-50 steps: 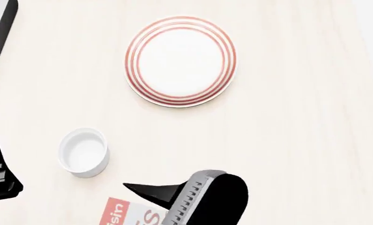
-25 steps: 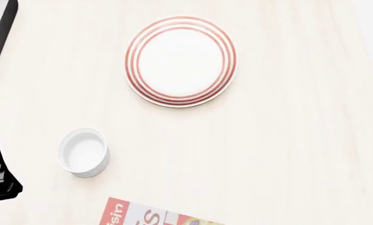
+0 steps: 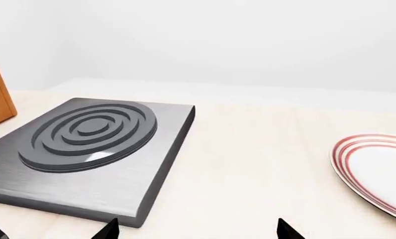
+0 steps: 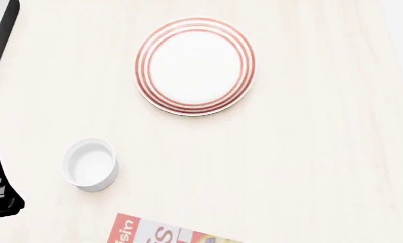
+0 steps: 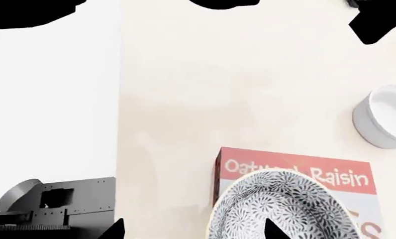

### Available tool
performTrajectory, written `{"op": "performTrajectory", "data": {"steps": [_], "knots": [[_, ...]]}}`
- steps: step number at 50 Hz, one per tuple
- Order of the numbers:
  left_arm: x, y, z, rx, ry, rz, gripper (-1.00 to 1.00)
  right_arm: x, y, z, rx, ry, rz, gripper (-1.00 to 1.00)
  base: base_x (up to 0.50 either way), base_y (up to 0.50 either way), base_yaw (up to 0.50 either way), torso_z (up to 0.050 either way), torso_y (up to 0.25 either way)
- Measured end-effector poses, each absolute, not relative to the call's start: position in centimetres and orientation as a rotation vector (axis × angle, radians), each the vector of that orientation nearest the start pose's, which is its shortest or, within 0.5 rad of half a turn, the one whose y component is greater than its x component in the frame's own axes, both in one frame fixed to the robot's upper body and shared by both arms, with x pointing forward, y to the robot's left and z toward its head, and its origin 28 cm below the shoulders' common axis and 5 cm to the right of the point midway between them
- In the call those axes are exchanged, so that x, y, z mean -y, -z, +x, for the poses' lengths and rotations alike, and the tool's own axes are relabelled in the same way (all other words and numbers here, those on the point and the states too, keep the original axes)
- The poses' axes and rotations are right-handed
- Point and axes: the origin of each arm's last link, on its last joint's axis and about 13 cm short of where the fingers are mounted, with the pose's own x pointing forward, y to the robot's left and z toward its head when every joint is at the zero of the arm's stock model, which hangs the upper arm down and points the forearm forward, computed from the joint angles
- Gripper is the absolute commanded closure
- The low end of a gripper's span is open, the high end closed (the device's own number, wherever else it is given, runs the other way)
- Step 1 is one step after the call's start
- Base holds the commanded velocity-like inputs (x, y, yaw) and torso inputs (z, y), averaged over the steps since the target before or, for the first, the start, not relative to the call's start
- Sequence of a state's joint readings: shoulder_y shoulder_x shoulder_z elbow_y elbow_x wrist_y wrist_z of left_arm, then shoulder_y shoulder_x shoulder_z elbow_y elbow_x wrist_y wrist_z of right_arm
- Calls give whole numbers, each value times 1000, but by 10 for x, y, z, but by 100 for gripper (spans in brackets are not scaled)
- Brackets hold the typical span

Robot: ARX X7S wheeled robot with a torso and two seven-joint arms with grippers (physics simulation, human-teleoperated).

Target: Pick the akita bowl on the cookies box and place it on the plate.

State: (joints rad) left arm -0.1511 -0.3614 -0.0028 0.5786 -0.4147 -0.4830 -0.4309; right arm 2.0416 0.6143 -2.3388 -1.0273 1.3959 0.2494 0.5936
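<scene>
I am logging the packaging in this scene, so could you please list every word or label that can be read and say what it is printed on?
"Oatmeal Raisin": white letters on the red band of the cookies box, right wrist view, partly overlapped by the akita bowl.
"isin" and a large "S": cut-off fragments on the same box, head view.
Further lettering at the box's lower edge is cropped and unreadable.
The plate, white cup and stove burner carry no text.

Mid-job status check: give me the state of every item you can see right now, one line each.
akita bowl: upright on the cookies box, not lifted.
plate: empty, flat on the table.
white cup: upright, empty.
stove burner: bare, nothing on it.
right gripper: open above the bowl.
left gripper: open, holding nothing.
</scene>
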Motion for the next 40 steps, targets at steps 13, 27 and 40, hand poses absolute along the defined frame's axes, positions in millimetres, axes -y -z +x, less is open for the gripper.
{"op": "performTrajectory", "data": {"steps": [13, 27, 40], "knots": [[-248, -140, 219, 199, -205, -24, -100, 86, -227, 142, -418, -1173, -922, -100, 0, 0, 0, 0, 0], [-246, -138, 219, 191, -193, -25, -100, 80, -243, 151, -477, -1130, -1072, -100, 0, 0, 0, 0, 0], [-247, -137, 218, 190, -192, -31, -100, 71, -245, 154, -475, -1151, -1127, -100, 0, 0, 0, 0, 0]]}}
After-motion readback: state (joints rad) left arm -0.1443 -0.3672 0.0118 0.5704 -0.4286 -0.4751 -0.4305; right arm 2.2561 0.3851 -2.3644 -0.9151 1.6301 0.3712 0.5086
